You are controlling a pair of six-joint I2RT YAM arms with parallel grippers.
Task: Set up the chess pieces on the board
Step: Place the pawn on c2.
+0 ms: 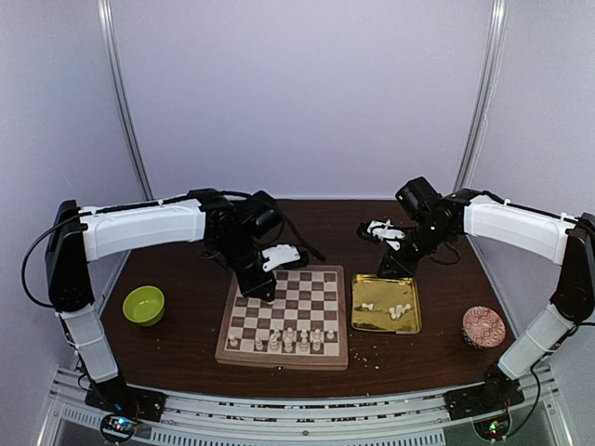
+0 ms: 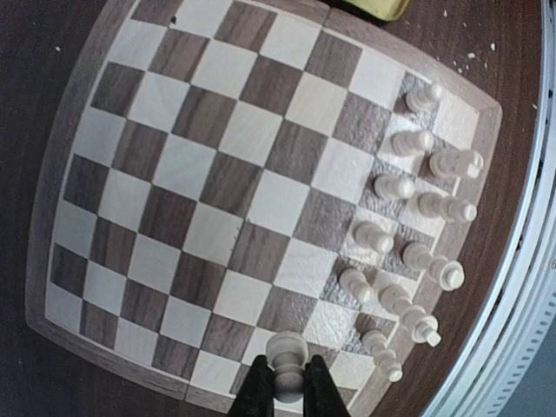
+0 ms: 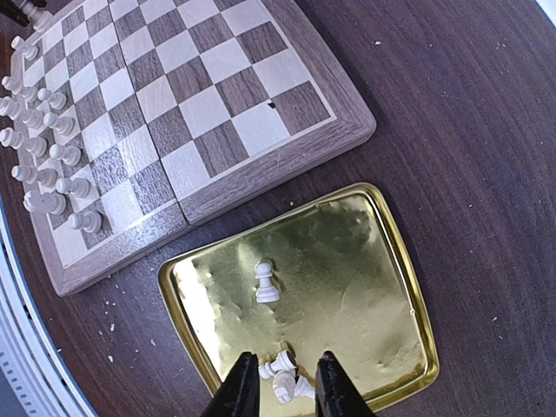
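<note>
The board (image 1: pixel 307 295) lies at the table's middle and shows in the left wrist view (image 2: pixel 217 174) and the right wrist view (image 3: pixel 174 104). Several cream chess pieces (image 1: pixel 293 339) stand in two rows along its near edge (image 2: pixel 408 234). My left gripper (image 1: pixel 263 290) hangs over the board's far left part, shut on a cream pawn (image 2: pixel 287 352) between its fingers (image 2: pixel 257 387). My right gripper (image 1: pixel 395 267) is open and empty (image 3: pixel 284 365) above the gold tray. Below it lie a lone pawn (image 3: pixel 265 283) and a small heap of pieces (image 3: pixel 288 380).
The gold square tray (image 1: pixel 364 321) sits right of the board, its rim clear in the right wrist view (image 3: pixel 408 287). A green bowl (image 1: pixel 144 305) stands at the left. A round patterned dish (image 1: pixel 483 327) stands at the right. Crumbs lie near the board's front right corner.
</note>
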